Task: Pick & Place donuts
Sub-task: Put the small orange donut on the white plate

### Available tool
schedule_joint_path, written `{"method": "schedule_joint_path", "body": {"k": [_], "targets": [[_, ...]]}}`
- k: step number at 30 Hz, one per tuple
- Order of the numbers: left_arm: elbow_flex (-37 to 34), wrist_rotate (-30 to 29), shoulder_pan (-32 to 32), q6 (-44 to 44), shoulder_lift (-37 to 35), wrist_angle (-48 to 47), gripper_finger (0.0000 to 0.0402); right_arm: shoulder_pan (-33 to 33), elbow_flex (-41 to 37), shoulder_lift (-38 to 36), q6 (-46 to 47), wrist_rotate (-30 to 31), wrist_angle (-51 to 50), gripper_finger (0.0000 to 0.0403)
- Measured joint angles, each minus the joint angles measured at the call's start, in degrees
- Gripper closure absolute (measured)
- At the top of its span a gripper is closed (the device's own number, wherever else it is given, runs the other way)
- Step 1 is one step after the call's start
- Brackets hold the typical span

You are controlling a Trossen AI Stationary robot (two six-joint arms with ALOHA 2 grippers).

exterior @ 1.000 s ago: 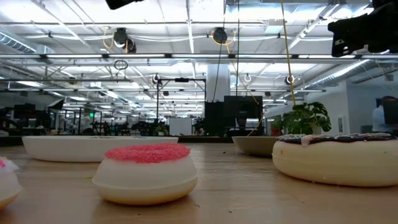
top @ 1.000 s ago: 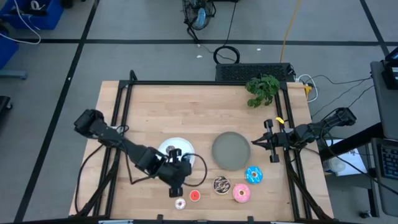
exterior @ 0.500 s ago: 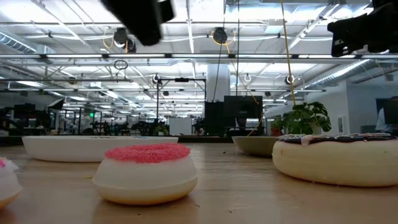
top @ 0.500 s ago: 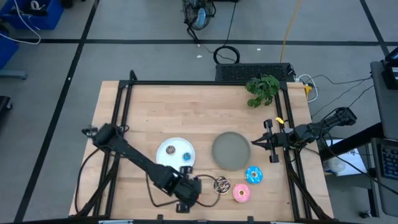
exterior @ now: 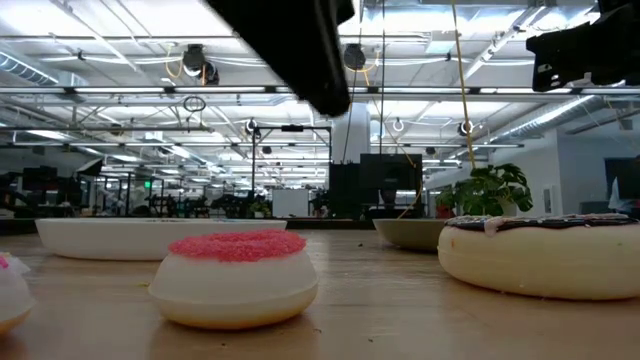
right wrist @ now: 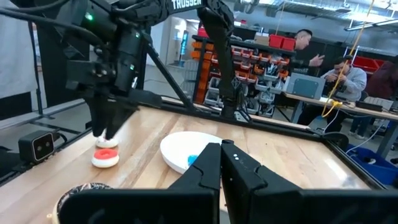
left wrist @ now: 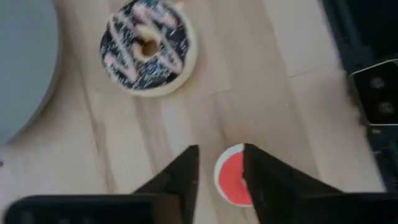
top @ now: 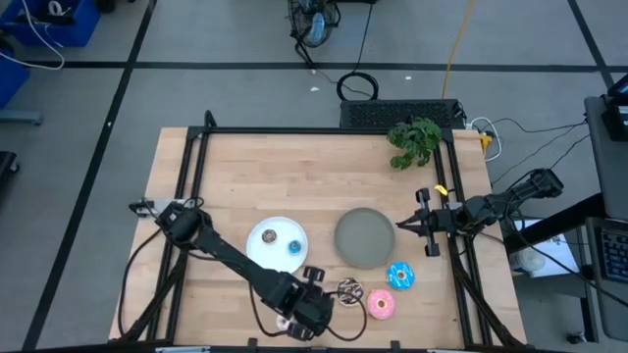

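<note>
My left gripper (left wrist: 221,150) is open and hovers over the red mini donut (left wrist: 231,182), one finger on each side of it, not touching; in the right wrist view it hangs just above that donut (right wrist: 106,156). In the high view the gripper (top: 307,310) hides it. The brown sprinkled donut (top: 349,289), pink donut (top: 381,305) and blue donut (top: 399,276) lie flat on the table. A brown mini (top: 270,235) and a blue mini (top: 294,245) lie on the white plate (top: 263,251). My right gripper (top: 404,226) waits shut near the table's right edge.
The grey plate (top: 365,237) sits between the white plate and my right gripper. A potted plant (top: 414,140) stands at the far right corner. Another pale mini donut (exterior: 8,295) shows at the low view's left edge. People work at benches beyond the table.
My left gripper has moved from beside the white plate toward the table's near edge and right. It has come down over the red mini donut, entering the low view from above. The donuts and my right arm have kept still.
</note>
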Motion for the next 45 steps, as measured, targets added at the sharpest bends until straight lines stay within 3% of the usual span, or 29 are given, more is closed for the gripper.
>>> {"method": "schedule_joint_path", "body": {"k": [4,9,32,38,45], "targets": [[-2.8,0.3,0.1,-1.2,0.1,0.7,0.0213,0.0,0.0,0.0,-0.3,0.0,0.1,0.0403],[-5.8,0.9,0.1,-1.6,0.0,1.6,0.0187,0.0,0.0,0.0,-1.2,0.0,0.5,0.0403],[-13.1,4.0,0.2,-5.2,0.0,9.2,0.0211,0.0,0.0,0.0,-1.4,0.0,0.5,0.0403],[-14.6,10.0,1.2,-10.6,-0.2,9.5,0.0256,0.0,0.0,0.0,-1.4,0.0,0.5,0.0403],[-14.1,12.4,1.8,-11.7,-0.2,7.8,0.0380,0.0,0.0,0.0,-1.4,0.0,0.6,0.0403]]}}
